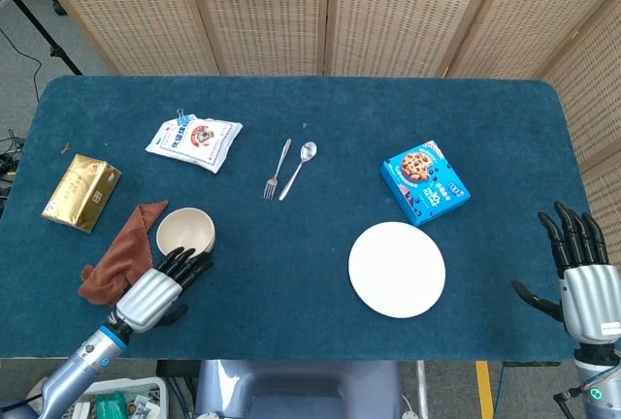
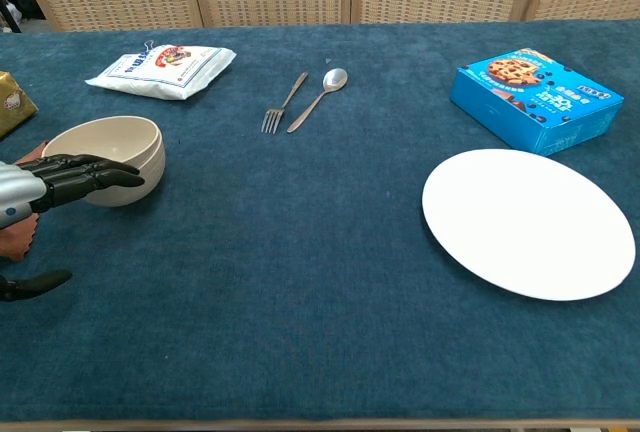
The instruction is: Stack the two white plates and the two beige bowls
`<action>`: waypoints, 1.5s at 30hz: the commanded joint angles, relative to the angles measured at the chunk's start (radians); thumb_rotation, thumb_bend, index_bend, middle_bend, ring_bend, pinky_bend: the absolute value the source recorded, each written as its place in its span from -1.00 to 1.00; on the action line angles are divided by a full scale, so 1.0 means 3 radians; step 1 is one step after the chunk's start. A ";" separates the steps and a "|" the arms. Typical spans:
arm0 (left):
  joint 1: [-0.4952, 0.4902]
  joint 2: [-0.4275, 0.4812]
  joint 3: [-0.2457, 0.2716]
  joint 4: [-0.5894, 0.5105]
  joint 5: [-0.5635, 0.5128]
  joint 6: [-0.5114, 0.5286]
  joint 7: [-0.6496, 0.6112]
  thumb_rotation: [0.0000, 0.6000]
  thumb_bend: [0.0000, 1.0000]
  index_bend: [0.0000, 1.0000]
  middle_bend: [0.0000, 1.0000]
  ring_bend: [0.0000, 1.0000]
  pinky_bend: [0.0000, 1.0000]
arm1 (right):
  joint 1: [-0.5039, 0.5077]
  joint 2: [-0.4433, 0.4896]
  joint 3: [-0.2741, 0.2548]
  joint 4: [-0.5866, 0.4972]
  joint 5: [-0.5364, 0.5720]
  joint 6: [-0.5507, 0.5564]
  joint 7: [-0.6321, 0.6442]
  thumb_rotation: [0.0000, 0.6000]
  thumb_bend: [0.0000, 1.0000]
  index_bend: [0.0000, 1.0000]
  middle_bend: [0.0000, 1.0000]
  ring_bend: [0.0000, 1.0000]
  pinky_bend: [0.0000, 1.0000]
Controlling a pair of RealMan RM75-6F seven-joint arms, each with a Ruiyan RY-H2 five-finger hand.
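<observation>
A beige bowl stack stands upright at the table's left, beside a brown cloth. My left hand hovers just in front of the bowls with fingers stretched out flat and thumb apart, holding nothing. The white plate stack lies flat at the front right. My right hand stays at the table's right front corner, fingers spread and upright, empty, well away from the plates.
A brown cloth lies left of the bowls, a gold packet further left. A white snack bag, fork and spoon lie mid-table. A blue cookie box sits behind the plates.
</observation>
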 commanded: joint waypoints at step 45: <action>0.0711 0.0724 -0.0177 -0.0306 -0.0496 0.1179 -0.0489 1.00 -0.60 -1.00 -1.00 -1.00 -1.00 | 0.0059 0.0244 -0.0207 -0.0297 0.0201 -0.0584 -0.0544 1.00 -1.00 -1.00 -1.00 -1.00 -1.00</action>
